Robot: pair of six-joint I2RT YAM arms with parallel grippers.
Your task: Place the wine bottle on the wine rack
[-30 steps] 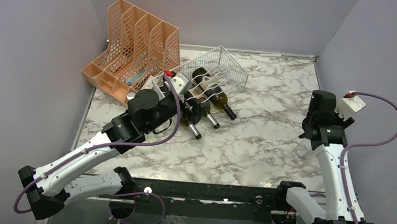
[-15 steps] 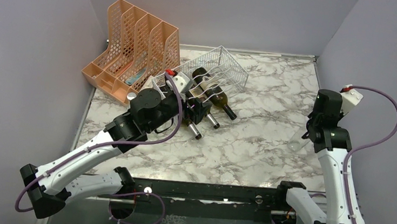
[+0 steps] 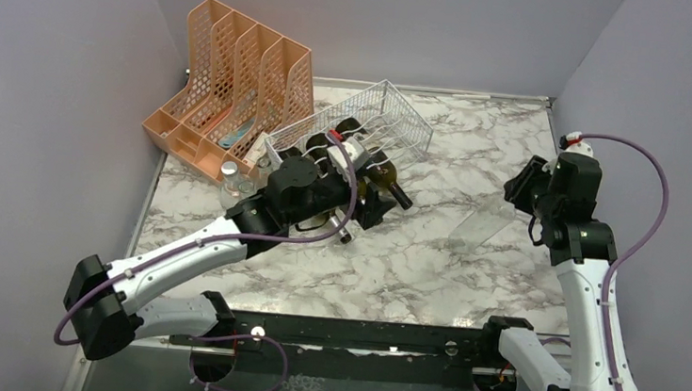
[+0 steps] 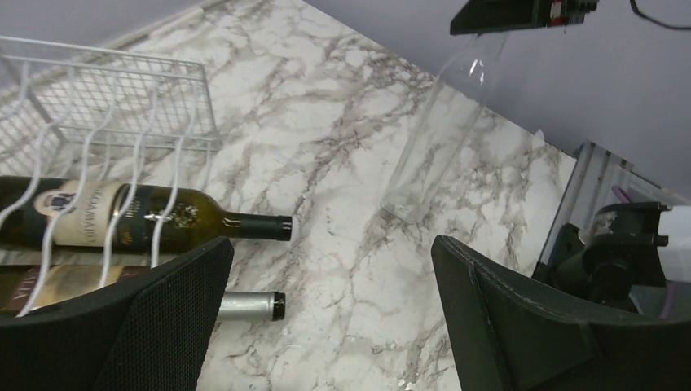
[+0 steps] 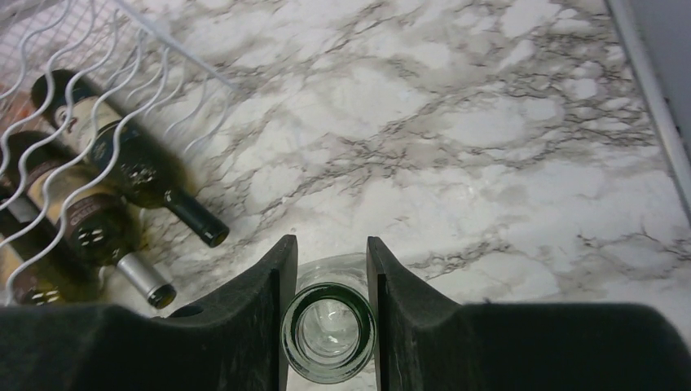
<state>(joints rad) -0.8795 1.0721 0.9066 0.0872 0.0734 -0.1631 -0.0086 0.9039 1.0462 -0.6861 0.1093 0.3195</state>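
The right claw [image 5: 330,252] is clenching the wine bottle [image 5: 327,330] right of the wine rack [image 3: 406,116], probably needing to carry it to a spare cradle; the left claw [image 4: 330,252] is gaping.

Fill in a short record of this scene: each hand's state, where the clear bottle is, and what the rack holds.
Wine rack: dark bottles lying in its cradles, necks poking out
Clear bottle: tilted, neck up, base by the marble table, apart from the rack
Right hand: shut on the clear bottle's neck
Left hand: open, empty, beside the rack
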